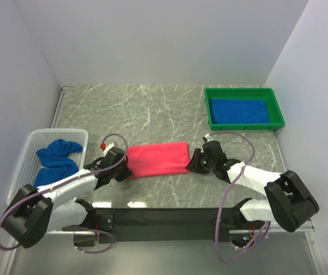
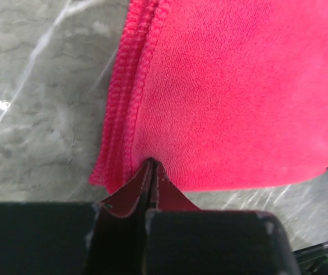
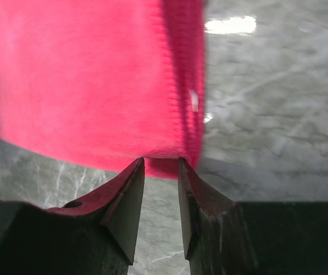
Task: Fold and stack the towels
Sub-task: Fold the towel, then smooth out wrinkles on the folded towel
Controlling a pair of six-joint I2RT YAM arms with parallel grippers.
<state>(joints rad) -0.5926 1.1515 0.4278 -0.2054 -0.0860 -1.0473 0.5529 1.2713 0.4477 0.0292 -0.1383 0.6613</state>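
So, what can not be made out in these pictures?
- Top view: the left hand and right hand cover the red towel's near corners.
- Left wrist view: shut fingers hide whether cloth is pinched.
- Right wrist view: the towel is blurred; layers unclear.
- Top view: the left arm hides part of the basket towel; the tray towel is too small to count folds.

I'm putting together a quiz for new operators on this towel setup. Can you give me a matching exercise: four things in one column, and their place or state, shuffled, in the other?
Things:
1. pink-red towel
2. folded blue towel
3. bunched blue towel
4. left gripper

Place or state:
A. in the white basket
B. shut on a towel corner
C. in the green tray
D. flat on the table

Pairs: 1-D, 2-C, 3-A, 4-B.
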